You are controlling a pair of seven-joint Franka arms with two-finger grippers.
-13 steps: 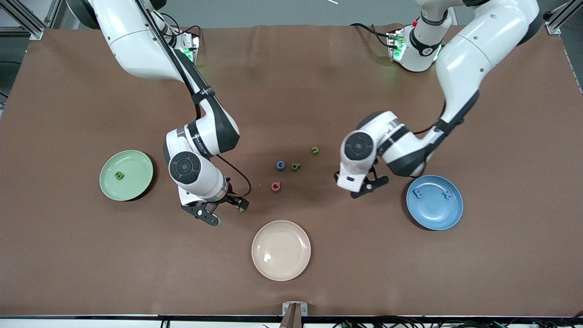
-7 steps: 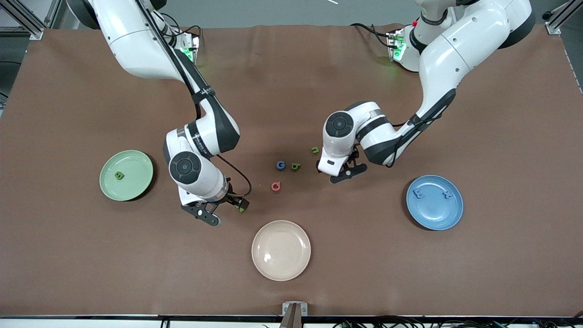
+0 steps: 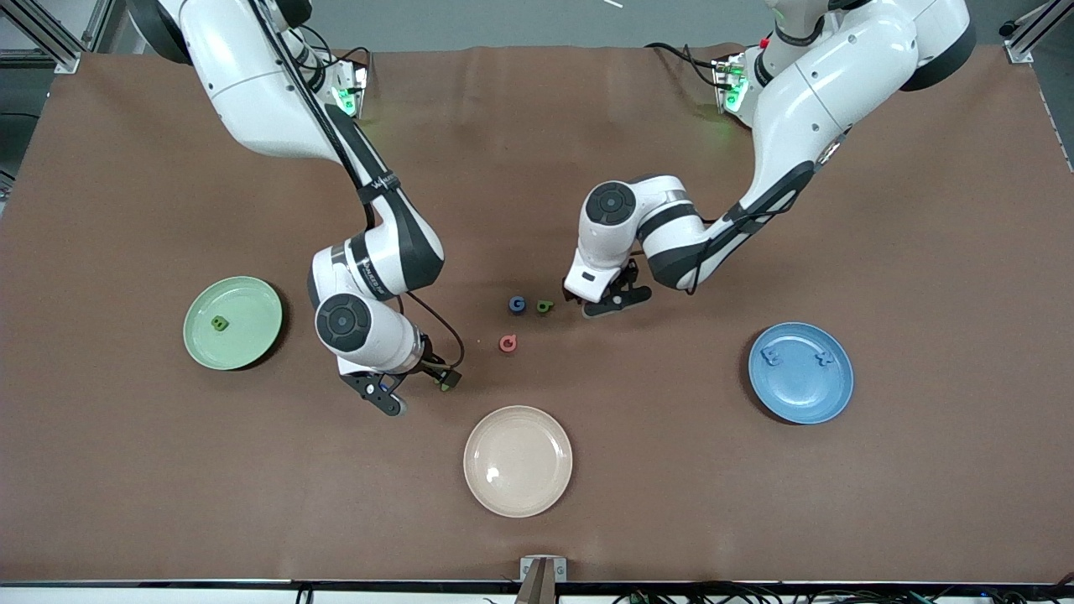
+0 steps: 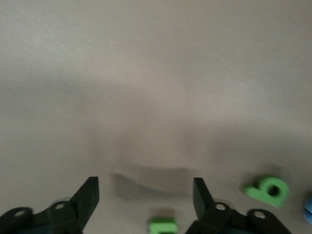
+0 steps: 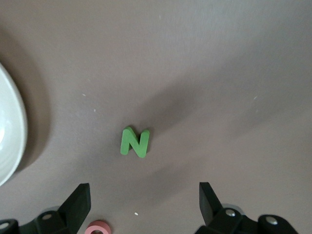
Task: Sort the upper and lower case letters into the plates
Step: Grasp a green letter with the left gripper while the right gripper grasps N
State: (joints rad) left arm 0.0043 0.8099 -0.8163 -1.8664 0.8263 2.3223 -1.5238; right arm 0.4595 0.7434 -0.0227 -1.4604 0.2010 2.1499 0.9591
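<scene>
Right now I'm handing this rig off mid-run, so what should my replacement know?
Right gripper: open over the green N.
Left gripper: open over a small green letter.
Done: lone green letter in the green plate; two blue letters in the blue plate.
Left: those two plus the blue G, the green letter beside it and the red-pink letter.

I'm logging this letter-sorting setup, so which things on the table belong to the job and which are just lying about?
Job: green plate, blue plate, letters lying in the plates, green N, blue G, red letter, green letter beside the G, another green letter under the open left gripper; open right gripper by the N.
Lying about: cream plate.
</scene>
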